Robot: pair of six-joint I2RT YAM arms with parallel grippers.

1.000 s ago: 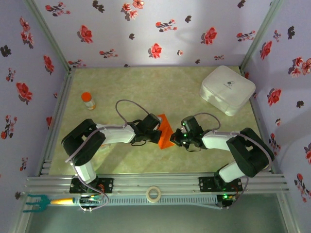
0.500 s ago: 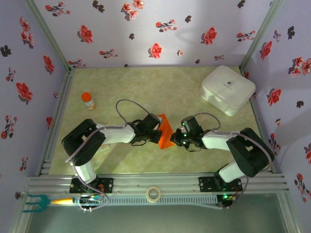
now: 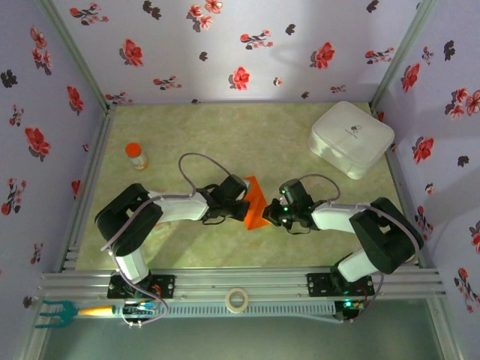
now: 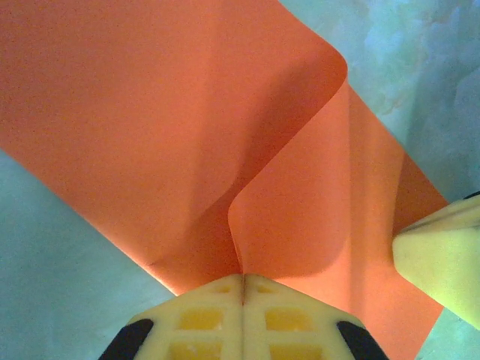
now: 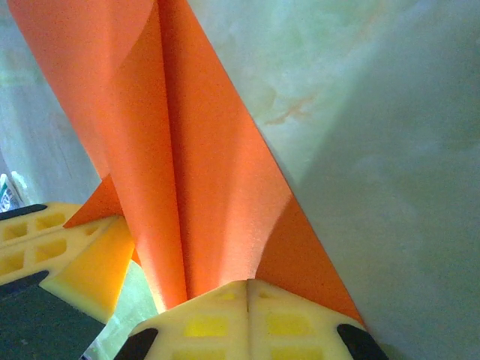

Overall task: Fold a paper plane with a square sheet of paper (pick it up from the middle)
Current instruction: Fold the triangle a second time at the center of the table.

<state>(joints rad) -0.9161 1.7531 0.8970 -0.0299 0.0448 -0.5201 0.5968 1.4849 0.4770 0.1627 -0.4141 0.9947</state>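
Note:
The square sheet of paper, bright orange-red, lies mid-table between both arms, bent up into a ridge; no paper plane is in view. My left gripper is shut on the sheet's left edge. In the left wrist view its closed pads pinch a curled fold of the paper. My right gripper is shut on the opposite edge. In the right wrist view the paper rises in a long ridge from the right gripper. The left gripper's yellow finger shows beside it.
A white case sits at the back right. A small orange-capped bottle stands at the left. A tape roll rests on the front rail. Flowered walls enclose the marbled table.

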